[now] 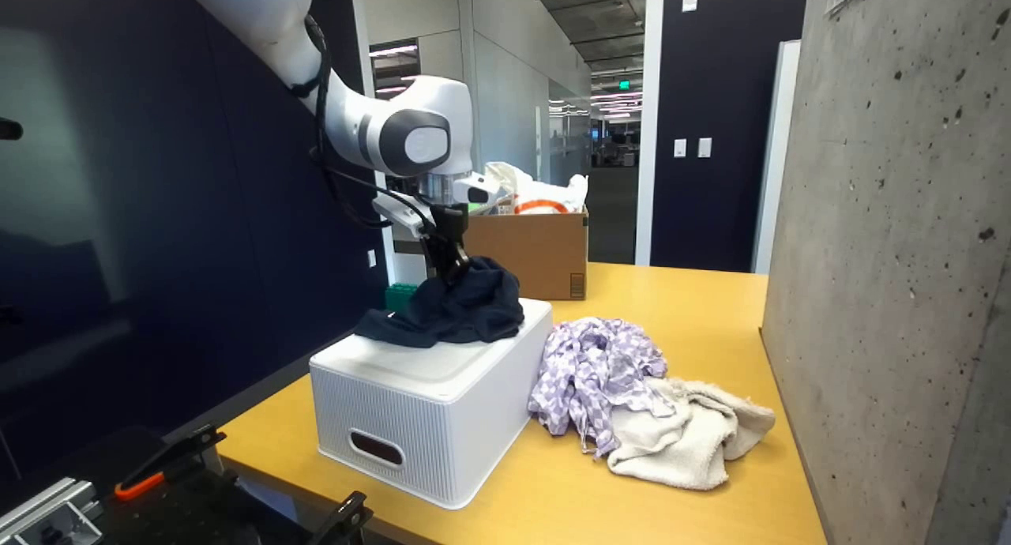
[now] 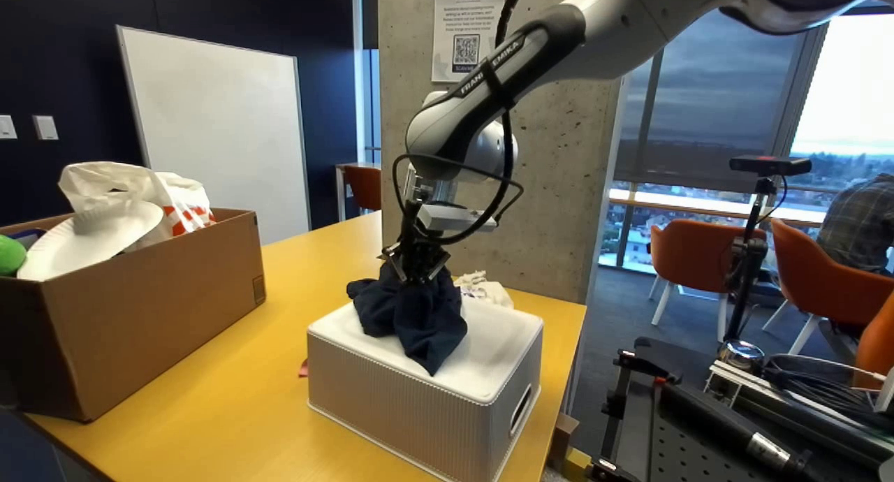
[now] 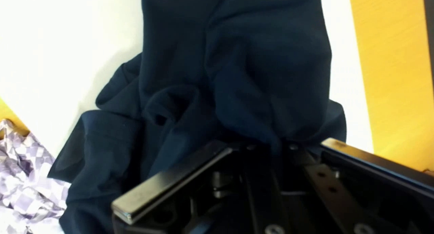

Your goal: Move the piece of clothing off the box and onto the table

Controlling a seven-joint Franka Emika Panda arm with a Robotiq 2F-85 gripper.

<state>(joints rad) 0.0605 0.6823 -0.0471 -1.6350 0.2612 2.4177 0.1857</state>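
The lilac-and-white checked piece of clothing (image 1: 592, 371) lies crumpled on the yellow table (image 1: 679, 292), against the side of the white box (image 1: 395, 411). A corner of that piece of clothing (image 3: 30, 190) also shows at the lower left of the wrist view. On the lid of the box (image 2: 412, 391) rests a dark navy garment (image 1: 466, 308), bunched up toward my gripper (image 1: 450, 275). Its fingers point down and are shut on a fold of the navy garment (image 3: 237, 74), which passes between the fingertips in the wrist view. Most of the garment still touches the lid.
A beige cloth (image 1: 687, 442) lies partly under the checked clothing. Behind the white box stands a brown cardboard box (image 1: 529, 253) filled with bags and plates. A green block (image 1: 400, 295) sits beyond the lid. A concrete wall (image 1: 885, 253) borders the table.
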